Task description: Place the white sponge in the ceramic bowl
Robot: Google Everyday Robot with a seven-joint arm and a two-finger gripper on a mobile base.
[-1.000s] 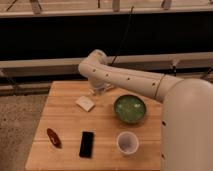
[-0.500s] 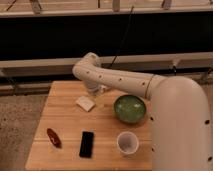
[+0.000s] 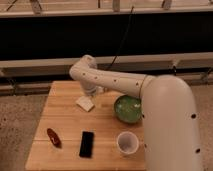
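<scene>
The pincer (image 3: 95,92) hangs low over the far part of the pale wooden table (image 3: 62,122), spread wide and holding nothing. The small flat off-white sponge (image 3: 85,103) lies on the table just in front of the pincer, slightly to one side. The glossy green ceramic bowl (image 3: 127,109) sits near its other side. A white cup (image 3: 127,143), a black phone (image 3: 86,144) and a small red object (image 3: 53,137) lie farther off, towards the table's near edge.

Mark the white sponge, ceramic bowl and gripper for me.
white sponge (image 3: 85,103): camera view, middle of its top face.
ceramic bowl (image 3: 126,109): camera view, bare green inside.
gripper (image 3: 96,91): camera view, its lower tip, just behind the sponge and left of the bowl.
</scene>
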